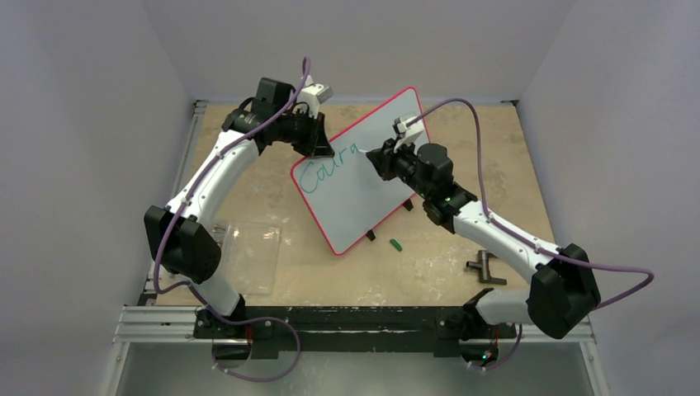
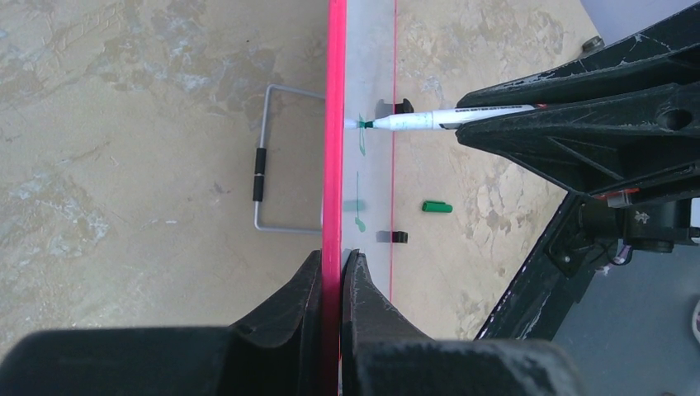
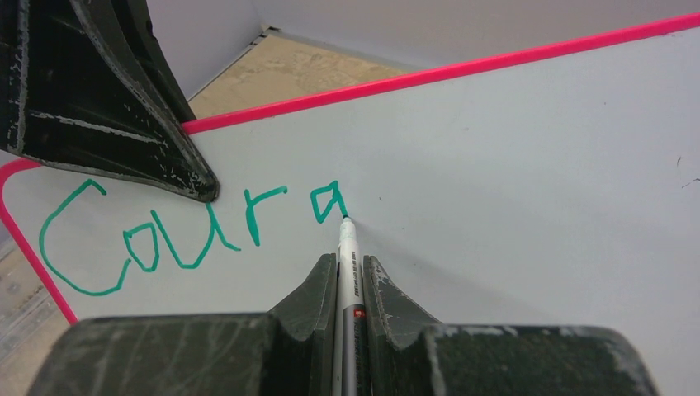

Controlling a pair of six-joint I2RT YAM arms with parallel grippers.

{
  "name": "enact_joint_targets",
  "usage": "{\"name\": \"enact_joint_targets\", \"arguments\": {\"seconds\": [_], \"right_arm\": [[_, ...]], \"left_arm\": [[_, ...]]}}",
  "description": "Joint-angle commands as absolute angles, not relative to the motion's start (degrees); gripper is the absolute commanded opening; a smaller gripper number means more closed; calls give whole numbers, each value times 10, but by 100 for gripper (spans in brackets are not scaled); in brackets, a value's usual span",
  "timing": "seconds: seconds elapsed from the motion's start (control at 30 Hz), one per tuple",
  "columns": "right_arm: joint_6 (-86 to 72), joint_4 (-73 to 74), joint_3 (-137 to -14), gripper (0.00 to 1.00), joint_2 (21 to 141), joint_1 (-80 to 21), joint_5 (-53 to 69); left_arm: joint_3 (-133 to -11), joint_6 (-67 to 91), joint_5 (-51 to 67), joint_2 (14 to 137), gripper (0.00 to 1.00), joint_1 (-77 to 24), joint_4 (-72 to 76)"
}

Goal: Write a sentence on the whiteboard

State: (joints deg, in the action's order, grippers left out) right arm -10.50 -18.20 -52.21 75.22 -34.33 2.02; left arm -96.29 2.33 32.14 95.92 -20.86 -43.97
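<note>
Whiteboard, glossy white with a red-pink rim, stands tilted in the middle of the bench. Its long axis runs diagonally from left to far right. Teal writing along its upper edge reads "Coura". Left jaws pinch the rim. Right jaws pinch a marker, its tip touching the board after the last "a".

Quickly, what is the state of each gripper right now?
The left gripper is closed on the whiteboard.
The right gripper is closed on the marker.
</note>
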Motion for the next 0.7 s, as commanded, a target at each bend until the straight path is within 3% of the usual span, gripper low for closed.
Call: {"name": "enact_joint_targets", "arguments": {"seconds": [0.0,0.67], "right_arm": [[-110,-163,-521,0,730,-343,3],[-101,-184,-540,0,710,-336,-55]], "left_arm": [[-963,-45,199,959,0,-207,-467],[-959,-43,202,954,0,-207,-465]]}}
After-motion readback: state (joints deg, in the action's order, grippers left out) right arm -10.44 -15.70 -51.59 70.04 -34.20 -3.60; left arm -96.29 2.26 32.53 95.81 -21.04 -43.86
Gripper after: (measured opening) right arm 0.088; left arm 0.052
